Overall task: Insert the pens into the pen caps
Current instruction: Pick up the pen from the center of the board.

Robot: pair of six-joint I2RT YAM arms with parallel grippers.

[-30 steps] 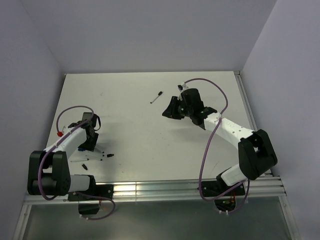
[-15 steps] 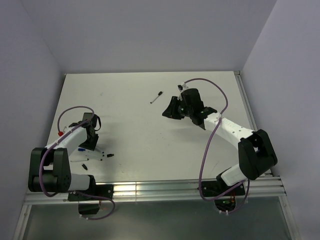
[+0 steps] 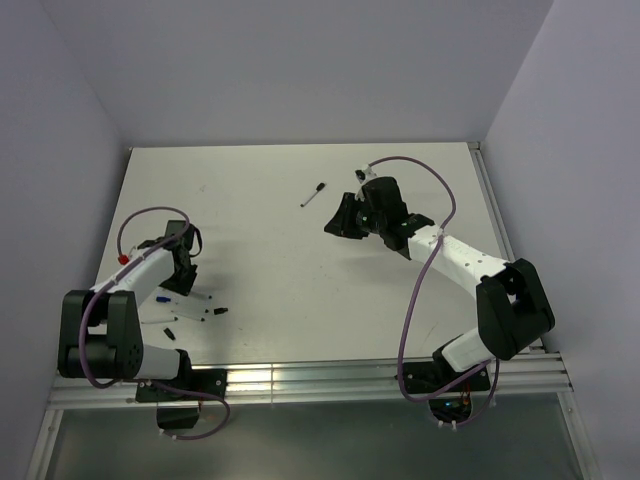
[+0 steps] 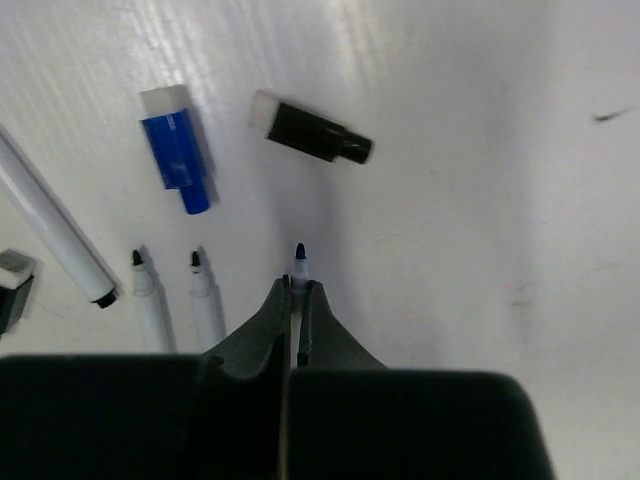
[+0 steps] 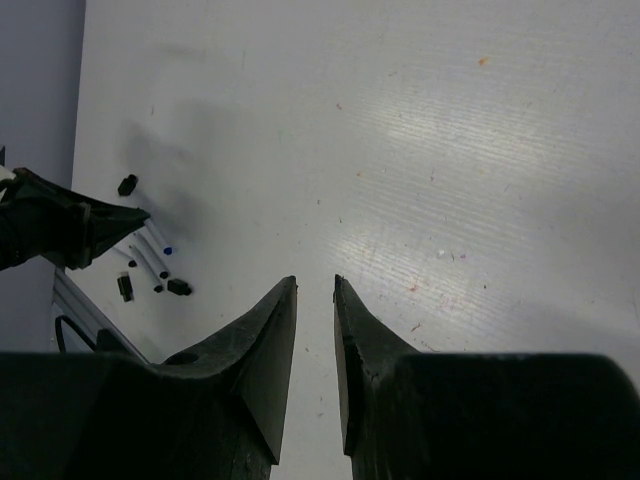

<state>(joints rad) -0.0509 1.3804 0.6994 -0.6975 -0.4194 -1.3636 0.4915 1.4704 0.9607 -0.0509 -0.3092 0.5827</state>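
Black and pressed tight together, the left fingers (image 4: 291, 305) clamp a blue-tipped pen (image 4: 299, 265) close to the near left corner of the surface (image 3: 260, 260). Only the pen's tip and a little white barrel stick out past the fingertips. Whether it is lifted clear of the surface cannot be told.

In the left wrist view, two uncapped black-tipped pens (image 4: 206, 300) crowd the left side of the fingers. They lie side by side, apart from each other, and run roughly parallel to the held pen. Further left, a longer white pen (image 4: 55, 232) with a dark end lies at a slant. Beside it sits a dark cap (image 4: 12, 285), cut off by the frame edge.

Ahead of the held tip lie the blue cap (image 4: 178, 152) and a black cap (image 4: 318, 133), both on their sides and apart from each other, each with a pale end piece. The blue cap lies ahead of the black-tipped pens, with its narrow end pointing back at them. The black cap lies slantwise just right of the held pen's line.

Farther out, right of the middle, the right fingers (image 5: 285, 300) hang over bare surface with a narrow gap between them and nothing in it. A purple cable (image 3: 440, 215) loops over that arm.

Beyond them, toward the far edge, a lone pen (image 3: 313, 194) lies at a slant with a dark far end. It is too small to tell whether that end is a cap.
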